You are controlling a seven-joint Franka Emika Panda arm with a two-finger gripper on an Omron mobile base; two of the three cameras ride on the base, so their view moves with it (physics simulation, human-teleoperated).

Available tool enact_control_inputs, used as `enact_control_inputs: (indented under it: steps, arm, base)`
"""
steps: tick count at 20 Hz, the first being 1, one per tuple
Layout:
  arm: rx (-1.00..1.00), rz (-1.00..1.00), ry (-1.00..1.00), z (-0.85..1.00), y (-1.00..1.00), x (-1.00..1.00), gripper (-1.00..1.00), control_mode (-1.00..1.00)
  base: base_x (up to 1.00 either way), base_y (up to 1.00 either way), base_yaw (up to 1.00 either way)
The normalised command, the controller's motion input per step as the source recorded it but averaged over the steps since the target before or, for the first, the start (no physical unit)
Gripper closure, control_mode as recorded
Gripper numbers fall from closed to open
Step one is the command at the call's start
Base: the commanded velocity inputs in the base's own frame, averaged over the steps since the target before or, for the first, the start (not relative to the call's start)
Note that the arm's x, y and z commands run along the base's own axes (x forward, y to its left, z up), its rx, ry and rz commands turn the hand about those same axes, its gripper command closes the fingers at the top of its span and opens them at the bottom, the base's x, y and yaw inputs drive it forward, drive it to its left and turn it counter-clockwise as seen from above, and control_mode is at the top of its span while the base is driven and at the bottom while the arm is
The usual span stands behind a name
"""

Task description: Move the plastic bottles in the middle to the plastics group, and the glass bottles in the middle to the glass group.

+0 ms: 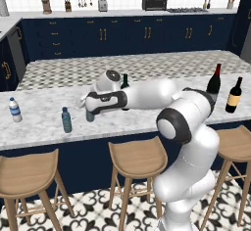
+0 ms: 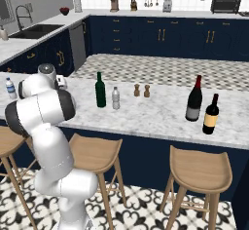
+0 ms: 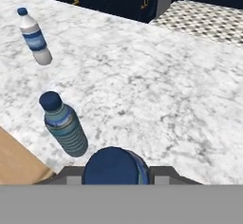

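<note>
You have the translucent pale blue plastic water bottle (image 3: 116,165) pinched between the two-finger gripper (image 3: 116,173); its blue cap sits at six o'clock in the hand view, over the white marble counter (image 3: 156,90). At nine o'clock, just beside it, stands the darker teal-blue plastic bottle (image 3: 64,126); at eleven o'clock, well apart, the white bottle with a blue label band (image 3: 35,37).

In the right base view, the tall dark green glass wine bottle (image 2: 100,90) and the clear greyish-white plastic bottle (image 2: 115,98) stand just beside each other mid-counter.
</note>
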Motion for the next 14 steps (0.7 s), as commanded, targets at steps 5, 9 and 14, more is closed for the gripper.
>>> enact_control_inputs:
  steps: [5,9,14]
  arm:
    - [0.0,0.0,0.0,-0.14,0.42,0.27,1.0,-1.0]
    - [0.0,0.0,0.0,-0.19,0.24,0.35,1.0,-1.0]
    - [0.01,0.0,0.0,-0.26,0.22,0.31,1.0,-1.0]
  base:
    - [0.0,0.0,0.0]
    - [0.0,0.0,0.0]
    - [0.0,0.0,0.0]
